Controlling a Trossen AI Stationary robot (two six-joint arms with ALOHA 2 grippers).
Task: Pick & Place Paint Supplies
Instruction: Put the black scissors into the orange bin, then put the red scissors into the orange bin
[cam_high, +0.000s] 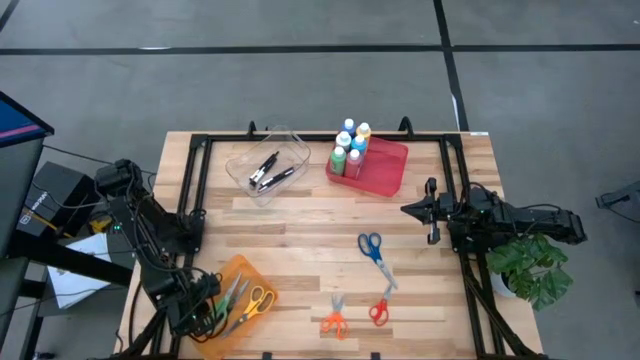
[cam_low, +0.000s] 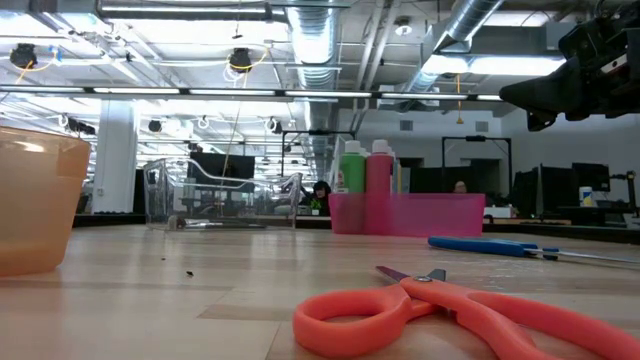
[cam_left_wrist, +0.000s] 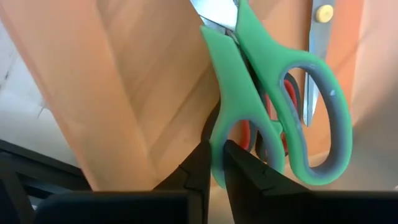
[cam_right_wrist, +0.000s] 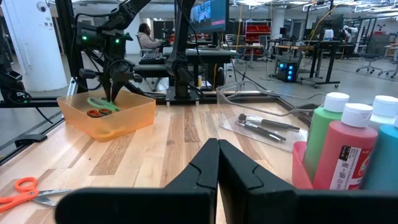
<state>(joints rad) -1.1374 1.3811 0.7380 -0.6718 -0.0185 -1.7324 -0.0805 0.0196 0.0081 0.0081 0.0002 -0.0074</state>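
We see the table (cam_high: 300, 215) with the pink bin (cam_high: 380, 168) at its far edge; in it stand the paint bottles (cam_high: 350, 145). Our left gripper (cam_left_wrist: 214, 163) is down in the orange bin (cam_high: 240, 295), jaws narrow, pinching the green scissors (cam_left_wrist: 261, 93). Our right gripper (cam_right_wrist: 217, 158) hovers beside the pink bin, jaws closed, empty.

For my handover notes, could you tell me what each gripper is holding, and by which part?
The left gripper pinches the green scissors by a handle loop, inside the orange bin. The right gripper is shut and holds nothing.
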